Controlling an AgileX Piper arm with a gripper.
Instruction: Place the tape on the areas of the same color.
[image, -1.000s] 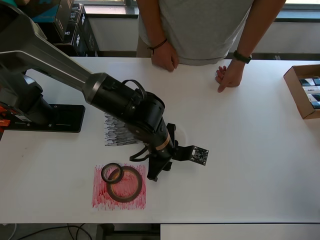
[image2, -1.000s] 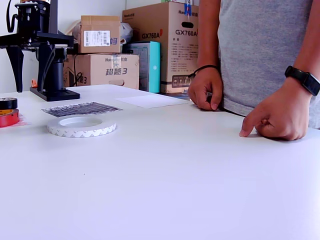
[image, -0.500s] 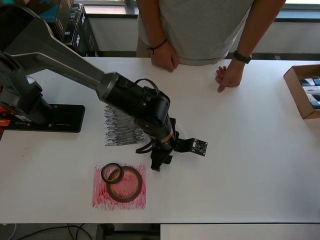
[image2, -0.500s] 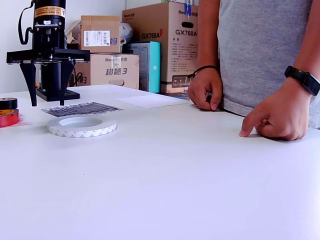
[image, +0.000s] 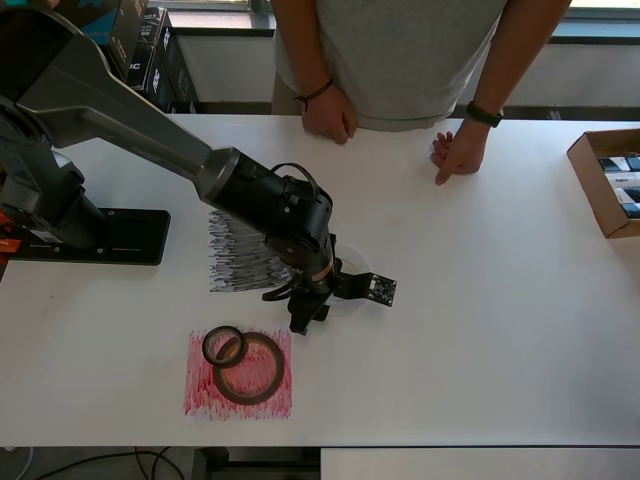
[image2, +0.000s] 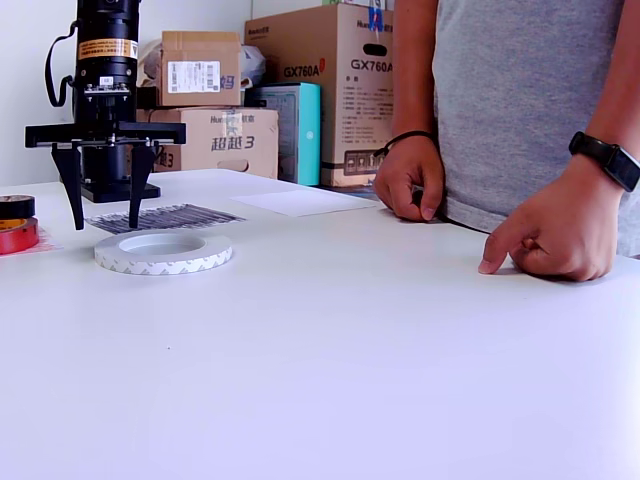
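At the left of the exterior view, the hand (image2: 104, 205) hung open above the white tape roll (image2: 163, 251) lying flat on the bench (image2: 400, 340). In the overhead view's lower left, the dark-red roll (image: 249, 368) and black roll (image: 223, 346) sat on the red sheet (image: 200, 395).

translucent white tape roll (image2: 163, 251) on plain white table (image: 480, 330). dark-red roll (image: 249, 368) with yellowish core, small black roll (image: 224, 346), both on red-scribbled sheet (image: 238, 398) at lower left of overhead view. black-scribbled sheet (image: 232, 255) centre left. plain white sheet (image2: 303, 202). black gripper (image2: 104, 217).
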